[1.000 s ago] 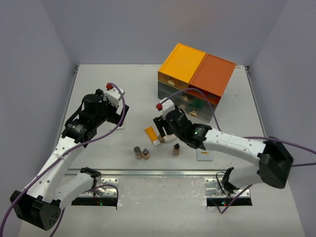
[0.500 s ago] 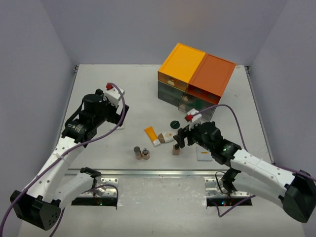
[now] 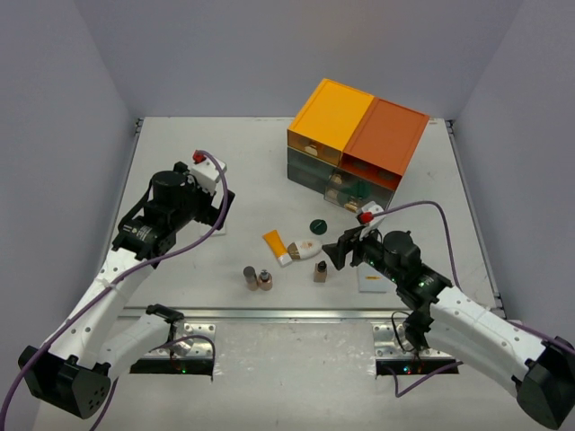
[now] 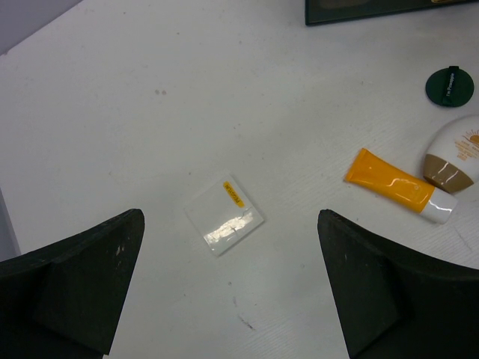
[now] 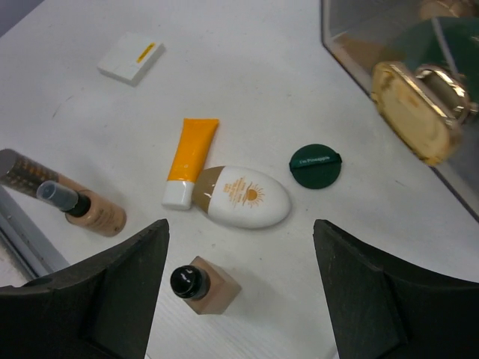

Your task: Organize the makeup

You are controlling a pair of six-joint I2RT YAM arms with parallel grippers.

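Orange tube [image 5: 191,153] untouched; left end effector [image 4: 230,254], right end effector [image 5: 239,254] wide open, empty.

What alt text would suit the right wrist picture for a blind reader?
The open right gripper hovers over a white table with makeup: a white oval piece beside an orange tube, a dark green disc, three small brown bottles and a flat white square.

The pincer [image 5: 239,258] gapes wide above the bench [image 5: 247,75]. Between its fingers sits a square brown bottle [image 5: 206,286] with a black cap. Just beyond, the white oval piece [image 5: 247,198] touches the cap end of the orange tube [image 5: 191,157]. A dark green disc [image 5: 315,165] lies near but apart. Two more bottles [image 5: 78,203] sit together at left, with a flat white square [image 5: 132,57] well beyond.
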